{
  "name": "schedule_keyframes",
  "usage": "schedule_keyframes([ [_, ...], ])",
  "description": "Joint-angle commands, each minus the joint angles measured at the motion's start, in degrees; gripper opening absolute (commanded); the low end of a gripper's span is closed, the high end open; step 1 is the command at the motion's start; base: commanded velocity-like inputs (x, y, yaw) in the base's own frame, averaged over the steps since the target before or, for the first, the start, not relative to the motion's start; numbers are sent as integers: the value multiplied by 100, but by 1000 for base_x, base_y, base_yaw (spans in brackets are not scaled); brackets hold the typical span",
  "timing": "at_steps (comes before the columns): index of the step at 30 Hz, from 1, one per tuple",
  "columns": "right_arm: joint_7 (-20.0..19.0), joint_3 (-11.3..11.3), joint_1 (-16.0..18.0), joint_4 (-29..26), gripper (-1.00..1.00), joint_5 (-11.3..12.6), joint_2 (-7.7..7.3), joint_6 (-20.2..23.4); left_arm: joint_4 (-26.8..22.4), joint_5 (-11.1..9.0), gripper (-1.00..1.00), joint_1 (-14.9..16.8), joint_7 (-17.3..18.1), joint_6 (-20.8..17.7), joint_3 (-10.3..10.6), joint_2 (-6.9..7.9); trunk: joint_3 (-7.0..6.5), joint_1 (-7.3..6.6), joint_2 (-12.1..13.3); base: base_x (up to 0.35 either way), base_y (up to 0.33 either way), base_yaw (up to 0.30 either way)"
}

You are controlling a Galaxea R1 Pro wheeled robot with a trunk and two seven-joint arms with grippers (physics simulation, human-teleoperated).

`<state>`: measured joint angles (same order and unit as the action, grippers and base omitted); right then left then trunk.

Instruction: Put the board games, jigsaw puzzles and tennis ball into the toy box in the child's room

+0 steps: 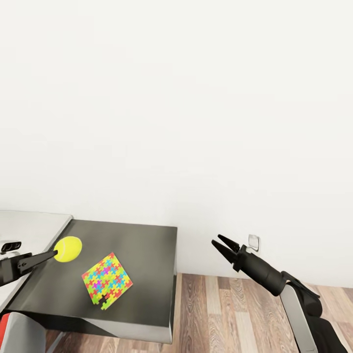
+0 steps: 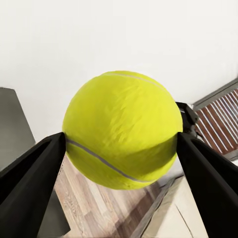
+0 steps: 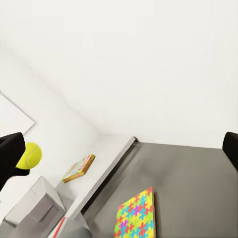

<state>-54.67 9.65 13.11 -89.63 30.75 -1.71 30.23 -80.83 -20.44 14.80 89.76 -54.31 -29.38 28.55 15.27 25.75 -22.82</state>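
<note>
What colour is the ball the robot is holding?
The tennis ball is bright yellow-green with a thin pale seam, best seen in the left wrist view, clamped in the left pincer.

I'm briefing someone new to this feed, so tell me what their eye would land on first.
The bright yellow tennis ball stands out at once, clamped in the left pincer above the left end of the dark table. Next comes the multicoloured jigsaw puzzle, lying flat near the middle of that table. To the right, the right pincer hangs open over the wooden floor, holding nothing.
</note>
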Motion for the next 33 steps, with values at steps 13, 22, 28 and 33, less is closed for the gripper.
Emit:
schedule_keyframes([
  [13,-29,2,-46,-2,100,37,1,36,-20,5,-100,-12,24,-61,-147,3,-113,4,-10,0,0,81],
  [22,-26,-6,-62,-2,100,37,7,36,-20,5,-100,-13,24,-59,-178,4,-198,4,-10,0,0,89],
  [28,-21,-11,-62,-2,100,34,19,31,-20,5,-100,-13,24,-61,-179,2,-255,4,-10,0,0,103],
  [33,7,-34,-63,-7,100,29,32,28,-24,5,-100,-13,24,-61,-179,5,-300,4,-10,0,0,126],
])
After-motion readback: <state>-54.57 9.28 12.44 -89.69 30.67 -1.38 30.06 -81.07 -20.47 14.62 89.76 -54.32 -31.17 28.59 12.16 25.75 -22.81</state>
